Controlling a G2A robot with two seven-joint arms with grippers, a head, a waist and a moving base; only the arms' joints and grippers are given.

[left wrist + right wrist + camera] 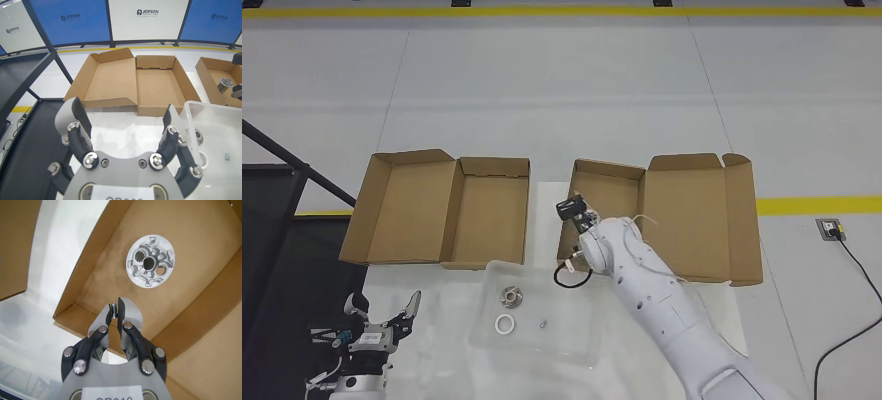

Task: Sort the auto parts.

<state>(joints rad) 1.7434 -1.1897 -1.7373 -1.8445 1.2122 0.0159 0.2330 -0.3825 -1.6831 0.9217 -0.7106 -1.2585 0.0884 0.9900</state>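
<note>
My right gripper (pixel 114 307) is shut on a small silver bolt (pixel 113 310) and hangs over the near corner of the right cardboard box (pixel 189 237). A round toothed metal hub (pixel 150 261) lies on that box's floor, also seen as the hub (pixel 225 83). From above, the right arm's wrist (pixel 577 212) sits over the right box (pixel 602 215). My left gripper (pixel 122 111) stands open over the white table near its front left corner, as the left gripper (pixel 382 315). The clear tray (pixel 572 345) holds a flanged metal part (pixel 511 295), a white ring (pixel 505 324) and a small bolt (pixel 543 323).
The left cardboard box (pixel 487 210) lies open with its lid (pixel 407 205) folded flat to the left. The right box's lid (pixel 702 215) is spread to the right. A black rack (pixel 22 79) stands at the table's left side.
</note>
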